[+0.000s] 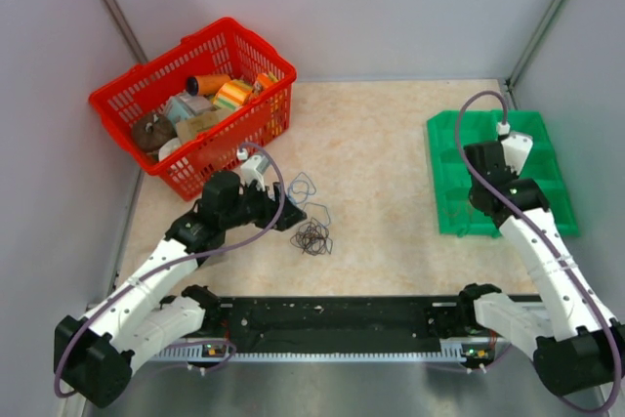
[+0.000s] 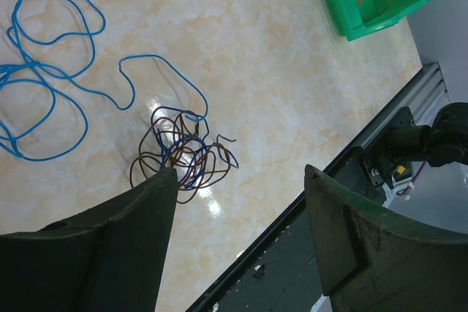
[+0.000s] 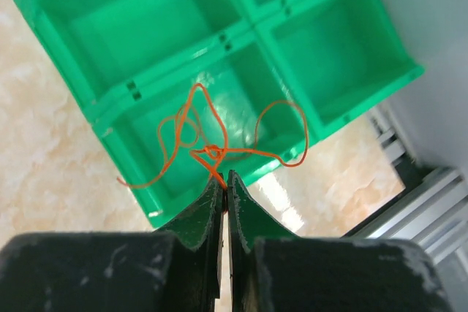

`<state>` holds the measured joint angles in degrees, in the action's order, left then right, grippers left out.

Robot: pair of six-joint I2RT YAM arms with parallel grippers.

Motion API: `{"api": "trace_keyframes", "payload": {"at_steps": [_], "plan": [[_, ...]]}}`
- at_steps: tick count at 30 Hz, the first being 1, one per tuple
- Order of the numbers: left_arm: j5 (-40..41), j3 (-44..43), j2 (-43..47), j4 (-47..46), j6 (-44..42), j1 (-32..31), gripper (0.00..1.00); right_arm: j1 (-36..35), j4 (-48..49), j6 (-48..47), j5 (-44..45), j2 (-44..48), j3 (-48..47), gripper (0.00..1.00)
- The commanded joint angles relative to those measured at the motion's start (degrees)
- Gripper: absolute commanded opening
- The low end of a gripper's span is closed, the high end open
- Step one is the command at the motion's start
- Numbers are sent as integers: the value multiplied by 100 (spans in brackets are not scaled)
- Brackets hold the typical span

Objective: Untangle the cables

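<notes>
The cables (image 1: 312,237) are a small dark tangle of thin brown and blue wires on the beige table; they also show in the left wrist view (image 2: 183,158). A loose blue wire (image 2: 44,85) lies in wide loops beside the tangle, faint in the top view (image 1: 301,187). My left gripper (image 1: 286,214) is open and empty, with its tips (image 2: 240,173) above the tangle's back left edge. My right gripper (image 3: 225,174) is shut on a thin orange wire (image 3: 212,153), which hangs over a near compartment of the green tray (image 3: 95,107). In the top view this gripper (image 1: 473,210) sits at the tray's near left corner.
A red basket (image 1: 225,144) full of spools and odds stands at the back left, close behind my left arm. The green compartment tray (image 1: 547,183) lies at the right. A black rail (image 1: 332,314) runs along the table's near edge. Grey walls close in three sides.
</notes>
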<state>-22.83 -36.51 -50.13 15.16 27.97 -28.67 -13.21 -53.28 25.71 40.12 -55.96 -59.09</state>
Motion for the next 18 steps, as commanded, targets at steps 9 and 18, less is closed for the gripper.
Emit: {"api": "trace_keyframes", "payload": {"at_steps": [9,18], "plan": [[-257,153,91,-549,86,-25,74,960,413,1780,-1427,165,1004,0],[-275,364,170,-584,139,-16,73,2139,1609,1270,-2658,-546,1462,2]]}}
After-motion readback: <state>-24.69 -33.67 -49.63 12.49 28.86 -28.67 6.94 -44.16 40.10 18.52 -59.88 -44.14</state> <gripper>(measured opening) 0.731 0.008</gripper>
